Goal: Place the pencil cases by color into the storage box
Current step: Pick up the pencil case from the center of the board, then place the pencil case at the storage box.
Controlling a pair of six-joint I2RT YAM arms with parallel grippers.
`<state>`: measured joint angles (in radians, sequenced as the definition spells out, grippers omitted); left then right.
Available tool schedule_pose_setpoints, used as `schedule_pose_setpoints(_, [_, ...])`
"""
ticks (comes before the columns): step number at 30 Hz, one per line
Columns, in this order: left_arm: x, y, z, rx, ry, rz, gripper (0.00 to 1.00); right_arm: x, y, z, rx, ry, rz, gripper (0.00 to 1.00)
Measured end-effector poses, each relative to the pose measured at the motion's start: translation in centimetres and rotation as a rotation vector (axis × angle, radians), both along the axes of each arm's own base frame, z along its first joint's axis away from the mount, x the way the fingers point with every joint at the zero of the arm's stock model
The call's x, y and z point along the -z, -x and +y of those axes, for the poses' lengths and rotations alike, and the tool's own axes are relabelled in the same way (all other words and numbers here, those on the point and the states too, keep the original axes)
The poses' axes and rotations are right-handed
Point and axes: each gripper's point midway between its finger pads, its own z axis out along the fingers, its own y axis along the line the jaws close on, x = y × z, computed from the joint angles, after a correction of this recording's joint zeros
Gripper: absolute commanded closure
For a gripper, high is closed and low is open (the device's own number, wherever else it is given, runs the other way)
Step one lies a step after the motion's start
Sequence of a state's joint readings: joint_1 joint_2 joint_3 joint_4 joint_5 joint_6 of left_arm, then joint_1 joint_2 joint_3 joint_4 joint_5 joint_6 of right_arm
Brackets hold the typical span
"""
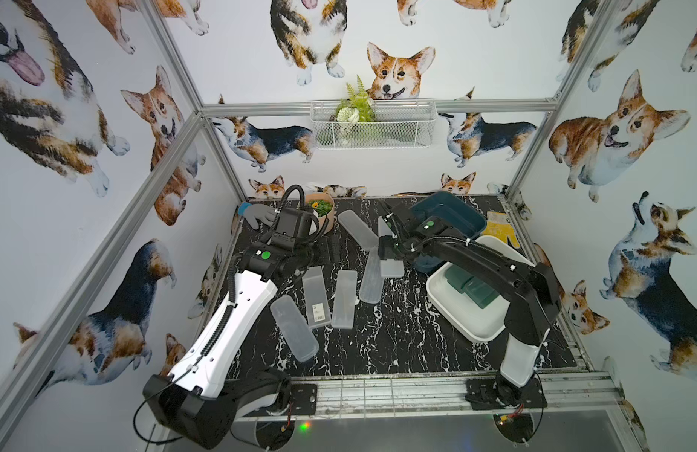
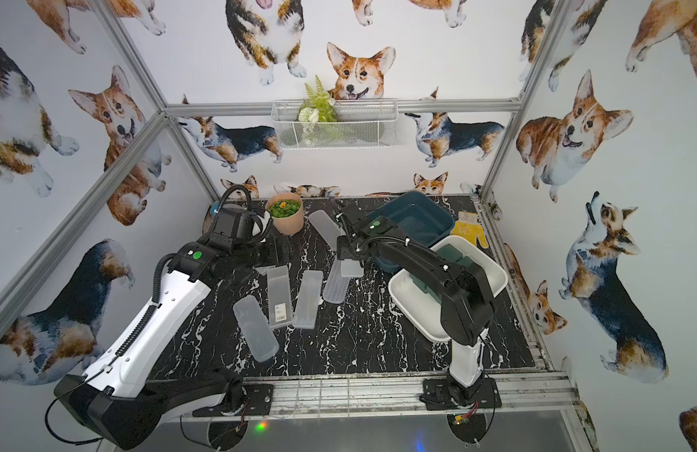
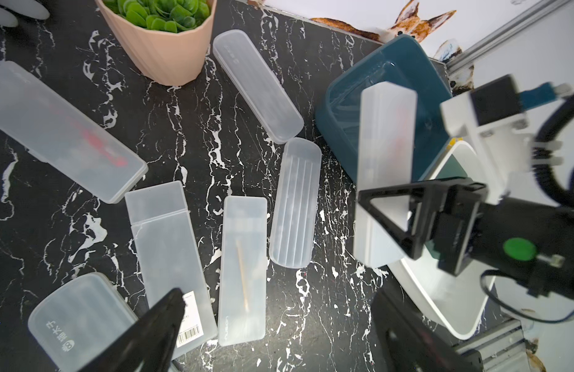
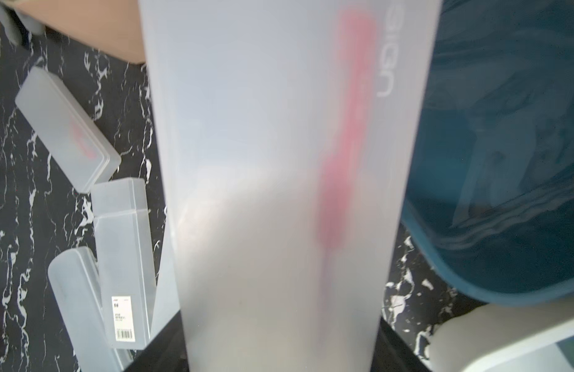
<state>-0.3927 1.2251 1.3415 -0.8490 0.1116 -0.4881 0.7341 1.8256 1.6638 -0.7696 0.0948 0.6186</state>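
Note:
My right gripper (image 1: 390, 250) (image 4: 279, 348) is shut around the middle of a frosted white pencil case (image 4: 279, 161) (image 3: 385, 145) with something red inside. The case is lifted off the table beside the dark teal storage box (image 1: 456, 211) (image 3: 392, 64). A white storage box (image 1: 448, 305) sits nearer the front and holds dark green pencil cases (image 1: 472, 289). Several frosted cases lie loose mid-table (image 1: 315, 297) (image 1: 344, 299) (image 1: 294, 332) (image 1: 356, 231). My left gripper (image 1: 331, 250) (image 3: 285, 338) hangs open above them, holding nothing.
A peach pot of green plants (image 1: 323, 213) stands at the back left beside a grey glove (image 1: 257, 213). A yellow glove (image 1: 499, 229) lies at the back right. A wire basket (image 1: 372, 123) hangs on the back wall. My right arm crosses over the white box.

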Motion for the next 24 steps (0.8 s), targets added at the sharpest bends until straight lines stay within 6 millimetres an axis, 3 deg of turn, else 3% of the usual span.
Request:
schedule_pose_setpoints(5, [-0.2, -0.3, -0.6, -0.002, 0.034, 0.035, 0.07, -1.5, -5.0, -5.1, 0.057, 0.015, -0.071, 0.34])
schedule_pose_setpoints(11, [-2.0, -0.7, -1.0, -0.004, 0.058, 0.040, 0.07, -0.4, -9.9, -10.2, 0.044, 0.076, -0.110, 0.34])
schedule_pose_setpoints(17, [-3.0, -0.4, -0.9, -0.004, 0.053, 0.055, 0.07, 3.2, -12.0, -10.4, -0.091, 0.144, -0.076, 0.34])
schedule_pose_setpoints(24, [-2.9, 0.4, -0.5, -0.009, 0.035, 0.087, 0.07, 6.5, -11.7, -10.1, -0.220, 0.206, -0.002, 0.34])
